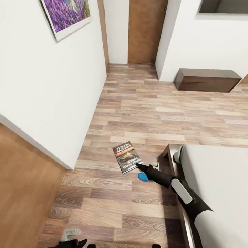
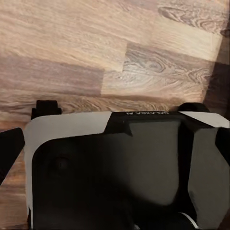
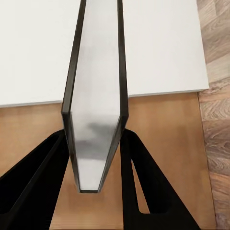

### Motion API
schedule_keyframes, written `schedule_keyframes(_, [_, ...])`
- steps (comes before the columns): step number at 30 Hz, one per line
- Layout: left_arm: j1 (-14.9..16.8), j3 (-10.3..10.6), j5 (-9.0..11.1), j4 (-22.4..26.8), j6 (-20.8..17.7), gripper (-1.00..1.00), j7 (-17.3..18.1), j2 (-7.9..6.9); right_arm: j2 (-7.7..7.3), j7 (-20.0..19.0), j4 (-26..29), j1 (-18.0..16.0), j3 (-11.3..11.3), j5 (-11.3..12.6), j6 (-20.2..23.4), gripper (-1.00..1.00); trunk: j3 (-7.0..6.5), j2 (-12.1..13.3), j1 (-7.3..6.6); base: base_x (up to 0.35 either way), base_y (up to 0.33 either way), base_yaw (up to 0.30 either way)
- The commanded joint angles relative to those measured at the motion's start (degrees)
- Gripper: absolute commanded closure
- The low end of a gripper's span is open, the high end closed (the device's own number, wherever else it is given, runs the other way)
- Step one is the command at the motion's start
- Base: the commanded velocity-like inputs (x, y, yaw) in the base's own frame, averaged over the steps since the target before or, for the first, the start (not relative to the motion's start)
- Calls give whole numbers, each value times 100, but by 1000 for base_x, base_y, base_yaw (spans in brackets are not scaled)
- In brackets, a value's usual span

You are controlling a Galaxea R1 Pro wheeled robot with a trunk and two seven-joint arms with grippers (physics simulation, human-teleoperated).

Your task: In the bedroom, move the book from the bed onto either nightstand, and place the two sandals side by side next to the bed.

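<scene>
The book [image 1: 126, 156], dark-covered with "RICHARD BACHMAN" in white, hangs over the wood floor just off the bed's corner. My right gripper [image 1: 139, 166] is shut on its lower edge. In the right wrist view the book [image 3: 98, 96] stands edge-on between the two black fingers [image 3: 33, 191]. A bright blue sandal [image 1: 142, 177] lies on the floor under that gripper, mostly hidden by it. The bed [image 1: 217, 179], with its pale mattress and dark frame, is at the lower right. A dark brown nightstand [image 1: 206, 80] stands against the far wall. My left gripper [image 2: 115, 143] hangs low over the floor, fingers spread wide.
A white wall [image 1: 51, 86] with a purple picture [image 1: 67, 12] juts in at the left. A brown wooden door [image 1: 146, 31] closes the far passage. Wood-plank floor [image 1: 144, 113] runs between wall, bed and nightstand. The robot's own body [image 2: 120, 182] lies beyond the left gripper.
</scene>
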State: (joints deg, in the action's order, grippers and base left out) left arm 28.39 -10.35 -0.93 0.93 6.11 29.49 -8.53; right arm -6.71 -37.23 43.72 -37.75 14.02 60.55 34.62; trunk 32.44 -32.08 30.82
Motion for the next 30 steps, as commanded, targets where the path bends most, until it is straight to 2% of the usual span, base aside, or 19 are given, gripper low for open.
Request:
schedule_keyframes(1, [1,-28,-12,-9,37,-100,-168,72,-6,5,5,-3,13,71,36,100,5,-6,2,0,0,296])
schedule_keyframes(3, [-10,-24,-34,-3,114,-100,-618,256,-6,5,4,-3,13,71,36,100,5,-6,2,0,0,296])
schedule_keyframes(6, [-16,-10,-51,26,173,-100,-887,360,-6,5,4,-4,13,71,36,100,5,-6,2,0,0,296])
schedule_keyframes(10, [-17,-3,-55,258,182,-100,-1054,385,-6,5,4,-3,13,71,36,100,5,-6,2,0,0,296])
schedule_keyframes(13, [-18,-2,-52,434,193,-100,-1441,409,-6,5,4,-3,13,71,36,100,5,-6,2,0,0,296])
schedule_keyframes(15, [-18,-2,-51,468,295,-100,-1574,432,-6,5,4,-2,13,71,36,100,5,-6,2,0,0,296])
schedule_keyframes(16, [-18,-2,-52,468,361,-100,-1592,441,-6,5,4,-3,13,66,36,100,5,-6,2,0,0,296])
schedule_keyframes(17, [-18,-7,-64,433,805,-100,-1633,490,-6,5,4,-2,13,36,36,100,5,-6,2,0,0,296])
schedule_keyframes(19, [-18,-3,-82,284,1197,-100,-1646,528,-6,5,4,-4,13,-46,36,100,5,-6,2,0,0,296])
schedule_keyframes(24, [-18,10,-249,78,1458,-100,-1659,573,-6,5,0,-3,8,-218,36,100,5,-6,2,0,0,252])
schedule_keyframes(30, [-18,-1,-258,36,1487,-100,-1665,588,-6,5,-12,-4,-2,-243,36,100,5,-6,2,0,0,42])
